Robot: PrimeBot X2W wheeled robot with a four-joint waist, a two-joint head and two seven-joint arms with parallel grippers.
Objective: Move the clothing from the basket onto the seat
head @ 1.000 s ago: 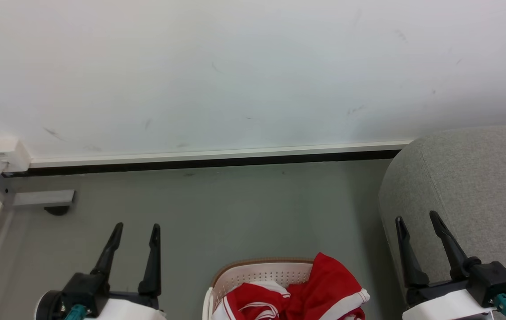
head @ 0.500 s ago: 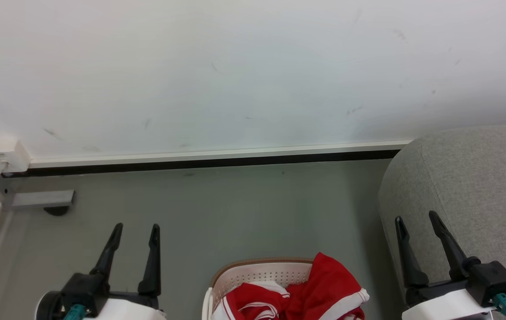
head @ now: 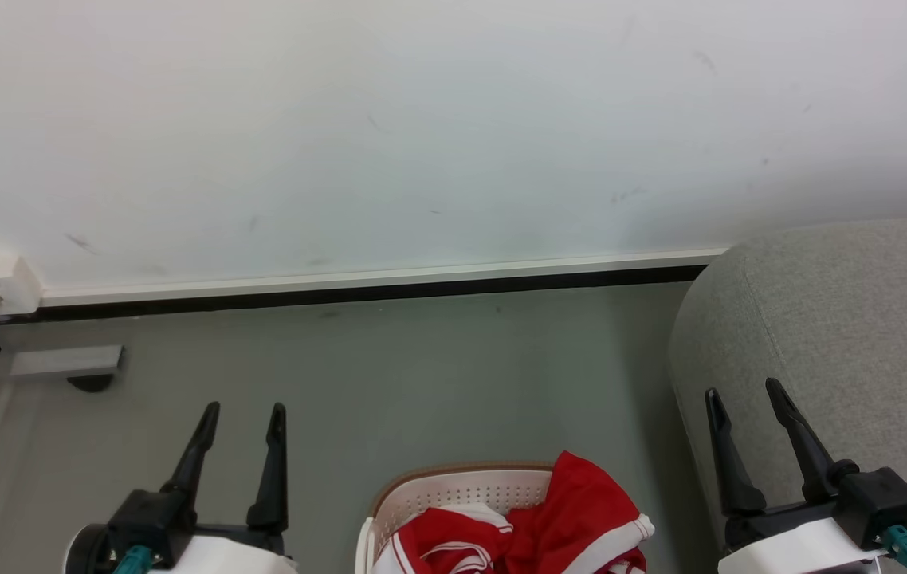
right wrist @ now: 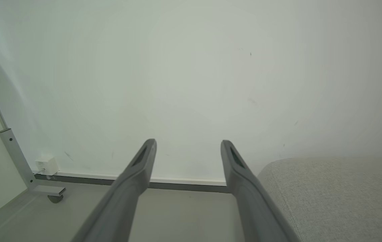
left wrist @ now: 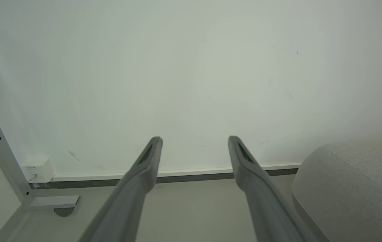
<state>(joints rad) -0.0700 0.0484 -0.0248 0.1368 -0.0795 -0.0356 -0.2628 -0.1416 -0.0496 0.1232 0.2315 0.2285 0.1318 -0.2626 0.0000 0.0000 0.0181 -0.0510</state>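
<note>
Over the last second the whole robot has only turned slightly right, so the task looks not yet begun. The left hand (head: 245,406), its 2 dark fingers spread and empty, hovers over the grey floor (head: 390,375). The crumpled red-and-white clothing (head: 581,510) lies in the oval cream perforated plastic basket (head: 453,488). The right hand (head: 742,388), also spread, hovers beside the light grey fabric sofa (head: 860,319). A scuffed white wall (head: 422,119) stands behind.

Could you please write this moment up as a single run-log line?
phase: pre-grasp | left gripper: jaws open, empty | right gripper: jaws open, empty | red clothing: in basket | seat: right of basket
</note>
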